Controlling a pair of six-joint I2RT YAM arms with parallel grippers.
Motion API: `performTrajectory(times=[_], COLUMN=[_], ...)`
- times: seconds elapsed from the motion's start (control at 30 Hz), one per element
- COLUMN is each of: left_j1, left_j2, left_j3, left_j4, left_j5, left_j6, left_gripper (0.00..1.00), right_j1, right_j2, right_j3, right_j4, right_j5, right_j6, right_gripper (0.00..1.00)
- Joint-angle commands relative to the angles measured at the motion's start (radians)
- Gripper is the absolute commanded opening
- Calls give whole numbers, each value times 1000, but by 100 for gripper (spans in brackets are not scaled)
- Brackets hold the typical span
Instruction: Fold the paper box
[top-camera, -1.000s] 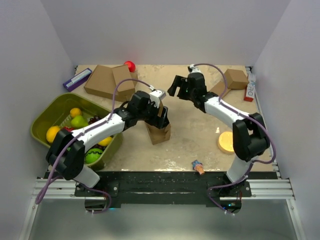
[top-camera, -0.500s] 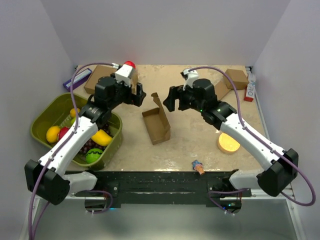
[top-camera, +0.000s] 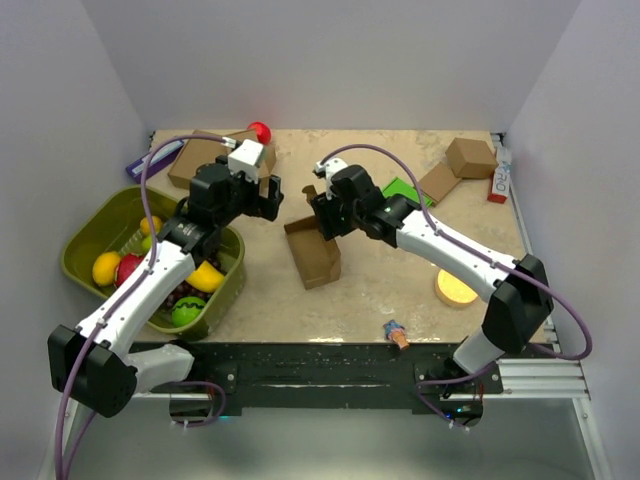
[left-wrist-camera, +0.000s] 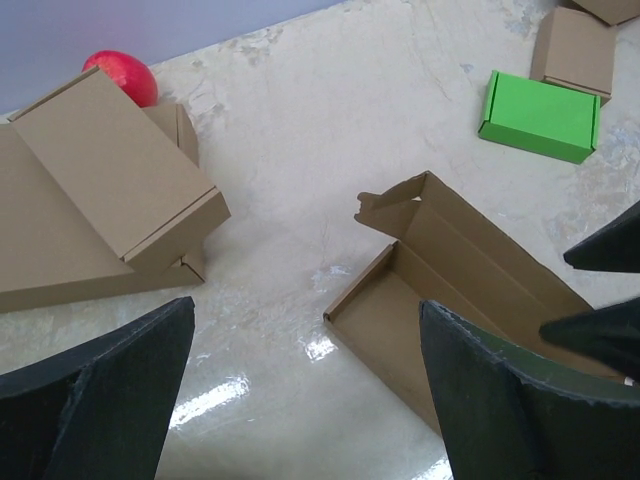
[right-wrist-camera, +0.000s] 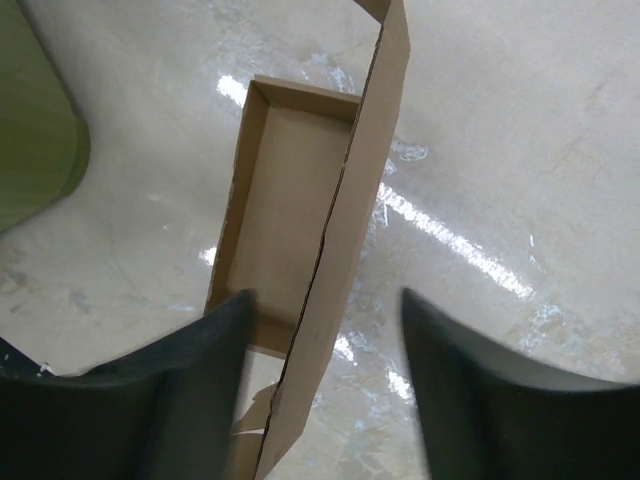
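Note:
The paper box (top-camera: 312, 252) lies open mid-table as a shallow brown tray, its lid flap standing upright along the right side. In the right wrist view the flap (right-wrist-camera: 350, 230) runs up between my right gripper's (right-wrist-camera: 325, 400) two fingers, with a gap on each side; the jaws are open and straddle it. From above, the right gripper (top-camera: 322, 215) sits at the flap's back end. My left gripper (top-camera: 268, 195) hovers up and left of the box, wide open and empty. In the left wrist view the tray (left-wrist-camera: 450, 290) lies past the left gripper (left-wrist-camera: 310, 400).
A green tub (top-camera: 85, 235) of fruit sits at the left. Stacked brown boxes (top-camera: 205, 160) and a red ball (top-camera: 259, 131) are at the back left. A green box (top-camera: 405, 190), small brown box (top-camera: 470, 157), yellow disc (top-camera: 455, 285) and small figure (top-camera: 396, 332) lie to the right.
The left gripper let go of the box and drew back to the upper left. The right gripper swung in from the back right, rose slightly over the upright flap, and its jaws narrowed.

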Motion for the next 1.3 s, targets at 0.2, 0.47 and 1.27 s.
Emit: performTrajectory(times=[0.2,0.47,1.27], left_j1=[19,21,21], left_j2=[-41,13,274], left_j3=[-9,-7,29], left_j4=[39,49,119], left_j5=[13,239,210], left_j6=[38,96,76], left_gripper=[98,98,78], right_j1=[-6,-9,-36], right_j2=[44,18,-17], right_j3=[114,136,68], right_j4=[-89,-101,-31], right_j5=[-5,7,-190], right_j6=[-306,-606,-723], right_gripper=[2,0,5])
